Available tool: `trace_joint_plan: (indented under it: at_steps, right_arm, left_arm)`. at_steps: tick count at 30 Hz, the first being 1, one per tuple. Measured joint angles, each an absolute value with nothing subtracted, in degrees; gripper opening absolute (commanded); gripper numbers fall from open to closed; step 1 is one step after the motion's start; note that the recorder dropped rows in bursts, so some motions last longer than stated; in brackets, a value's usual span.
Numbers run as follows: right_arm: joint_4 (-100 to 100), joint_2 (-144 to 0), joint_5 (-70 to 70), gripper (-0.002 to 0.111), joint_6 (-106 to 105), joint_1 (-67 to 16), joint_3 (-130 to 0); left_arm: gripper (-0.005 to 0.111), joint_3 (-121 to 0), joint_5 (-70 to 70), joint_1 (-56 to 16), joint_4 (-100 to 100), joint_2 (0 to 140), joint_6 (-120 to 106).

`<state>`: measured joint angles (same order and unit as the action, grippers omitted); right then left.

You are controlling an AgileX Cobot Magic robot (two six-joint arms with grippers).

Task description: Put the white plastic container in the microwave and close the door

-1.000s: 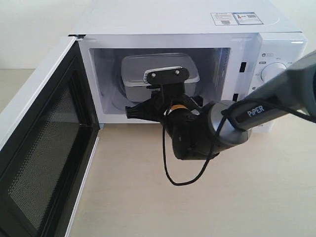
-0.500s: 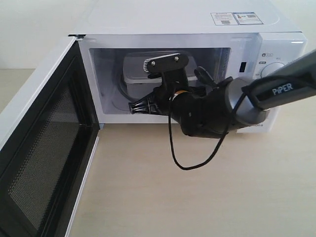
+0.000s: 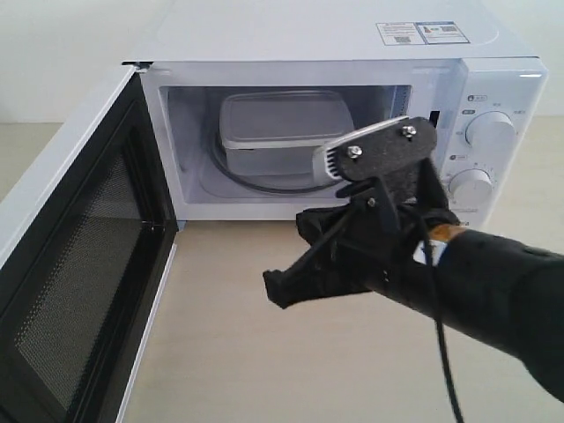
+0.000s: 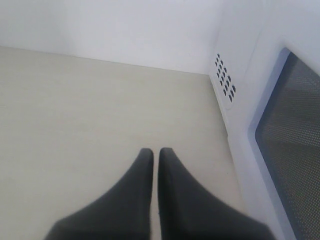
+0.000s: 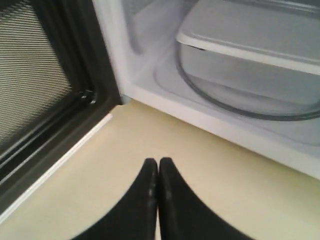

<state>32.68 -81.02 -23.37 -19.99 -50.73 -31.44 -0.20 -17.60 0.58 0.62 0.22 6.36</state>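
The right gripper point(image 3: 280, 289) is shut tight and holds nothing. In the right wrist view its two black pointed fingers point(image 5: 149, 190) press together with no gap, right gripper point(image 5: 158, 162). It hangs over the pale wooden table point(image 3: 229, 352), in front of the white boxy microwave point(image 3: 308, 40) and out of its open mouth. A grey metal plate with two screws point(image 3: 379, 148) sits on top of the black arm, and a thin black cable point(image 3: 445, 352) runs along it.

The white see-through plastic container with a flat lid point(image 3: 282, 123) sits inside the microwave. It rests on the round glass turntable point(image 3: 264, 183), towards the back. Nothing touches it. The right wrist view shows the container point(image 5: 250, 35) with its lid on and the glass ring of the turntable point(image 5: 225, 102) under it.

The white door with the black mesh inner face point(image 3: 79, 264) stands wide open, swung out on the left side. Two round white dials point(image 3: 491, 129) are on the right panel of the microwave, one above the other. Small stickers point(image 3: 423, 33) are on its top.

The left gripper point(image 4: 155, 152) is closed too, with just a thin line between its dark fingers point(image 4: 135, 190), and it holds nothing. It hangs above the bare table, near a white wall with small dark holes point(image 4: 225, 75) and a grey dotted window point(image 4: 295, 150). It does not show in the exterior view.
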Motion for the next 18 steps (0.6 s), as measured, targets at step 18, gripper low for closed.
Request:
trace_joint_plan:
  at_steps: [18]
  right_arm:
    - [32.6,-38.4,2.2,0.000,-9.9,-60.5,-25.6]
  left_arm:
    - [0.004,-0.2,-17.6,0.6,0.6,0.2,6.4]
